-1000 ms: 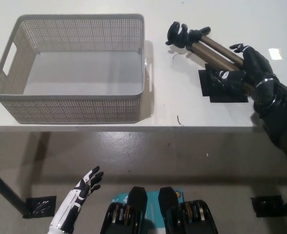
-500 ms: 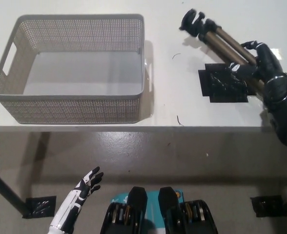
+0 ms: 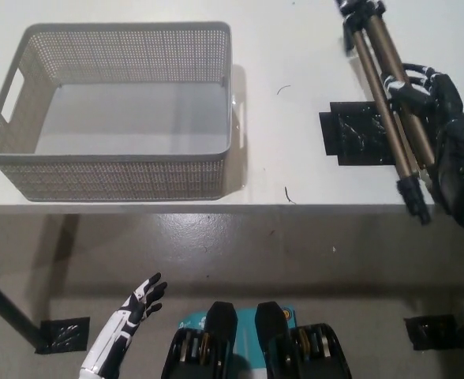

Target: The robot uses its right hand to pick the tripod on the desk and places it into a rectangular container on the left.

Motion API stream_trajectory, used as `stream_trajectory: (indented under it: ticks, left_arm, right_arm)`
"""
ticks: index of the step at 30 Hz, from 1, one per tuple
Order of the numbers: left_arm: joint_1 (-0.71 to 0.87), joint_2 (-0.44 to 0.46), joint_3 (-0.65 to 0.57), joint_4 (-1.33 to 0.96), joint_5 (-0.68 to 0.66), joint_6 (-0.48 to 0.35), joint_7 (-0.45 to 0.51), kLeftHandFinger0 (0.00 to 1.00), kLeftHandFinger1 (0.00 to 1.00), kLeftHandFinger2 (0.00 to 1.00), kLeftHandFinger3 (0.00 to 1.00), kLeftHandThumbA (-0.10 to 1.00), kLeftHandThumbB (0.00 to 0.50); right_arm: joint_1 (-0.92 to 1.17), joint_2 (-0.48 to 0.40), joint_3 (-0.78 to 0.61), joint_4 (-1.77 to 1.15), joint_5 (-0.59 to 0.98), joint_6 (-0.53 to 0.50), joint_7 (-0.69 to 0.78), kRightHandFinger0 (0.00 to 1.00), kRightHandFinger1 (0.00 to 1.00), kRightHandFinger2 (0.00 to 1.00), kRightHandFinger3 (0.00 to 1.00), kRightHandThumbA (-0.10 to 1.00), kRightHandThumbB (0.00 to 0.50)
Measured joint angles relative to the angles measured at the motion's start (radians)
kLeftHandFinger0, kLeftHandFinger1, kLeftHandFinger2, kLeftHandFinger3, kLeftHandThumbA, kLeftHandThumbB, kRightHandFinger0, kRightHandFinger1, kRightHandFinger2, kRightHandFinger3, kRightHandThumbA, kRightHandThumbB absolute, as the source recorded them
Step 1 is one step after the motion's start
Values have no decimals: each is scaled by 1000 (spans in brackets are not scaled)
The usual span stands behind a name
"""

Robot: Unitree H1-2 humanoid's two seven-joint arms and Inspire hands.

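Observation:
The tripod (image 3: 382,95), with bronze legs and a black head, is held up at the right of the white desk, its head at the picture's top edge and its feet hanging past the desk's front edge. My black right hand (image 3: 423,88) is shut on its legs. The grey mesh rectangular container (image 3: 114,170) stands on the desk at the left with nothing in it. In front of the desk at the lower left hangs my white left hand (image 3: 141,296), open.
A black patch (image 3: 349,136) is stuck on the desk under the tripod. The desk's front edge (image 3: 216,207) runs across the middle of the picture. A dark desk leg (image 3: 7,312) shows at the lower left.
My right hand has lifted the tripod and swung it from lying slantwise to nearly lengthwise, its head moving up and to the right. The left hand has stayed put.

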Motion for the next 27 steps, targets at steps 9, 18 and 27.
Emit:
stream_trajectory:
  ticks: [9,18,27]
  left_arm:
    - [10,0,0,0,0,0,0,1000,1000,1000,1000,1000,286]
    - [19,0,0,0,0,0,0,1000,1000,1000,1000,1000,272]
    - [29,1,-6,0,0,-1,-5,1000,1000,1000,1000,1000,265]
  right_arm:
    - [-83,27,-10,-63,67,61,27,0,309,747,823,-100,177]
    - [-158,49,12,-170,108,111,45,0,315,726,785,-100,178]
    - [-181,91,226,-383,79,118,84,17,427,764,795,-100,186]
